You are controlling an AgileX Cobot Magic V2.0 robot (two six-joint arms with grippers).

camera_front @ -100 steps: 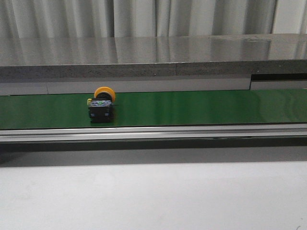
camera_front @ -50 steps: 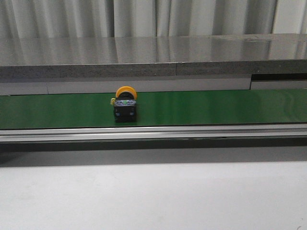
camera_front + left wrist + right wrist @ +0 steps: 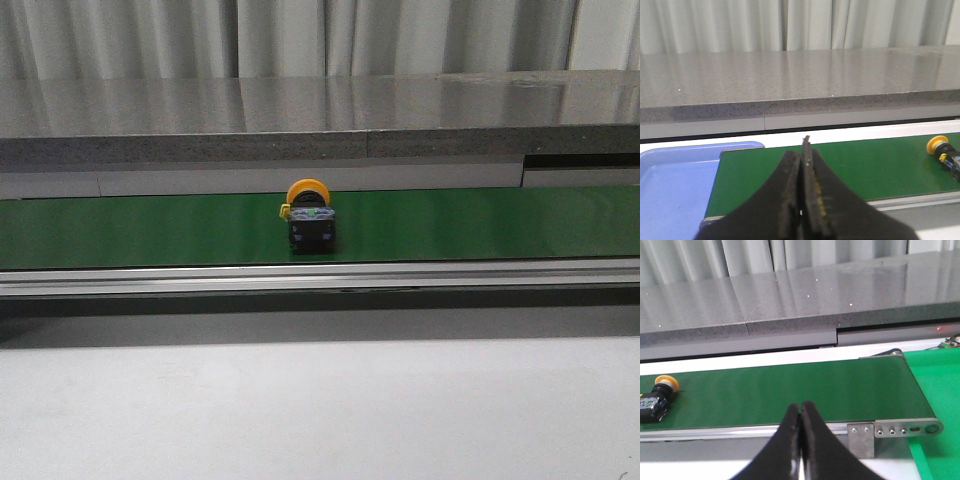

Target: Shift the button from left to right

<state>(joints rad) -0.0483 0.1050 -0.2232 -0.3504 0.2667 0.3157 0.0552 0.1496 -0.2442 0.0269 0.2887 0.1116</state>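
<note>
green conveyor belt ran across, button sat about mid-belt, lying with its yellow-orange cap toward the belt's far edge, black body nearer. left gripper and right gripper were both closed, holding nothing. best bet: open right gripper over belt's right end, grab the black body.

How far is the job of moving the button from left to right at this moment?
Done: the button lies about midway along the green belt, after starting further left a second ago. In hand: nothing; the left gripper and right gripper are shut and empty. Left: the belt's right half.
</note>
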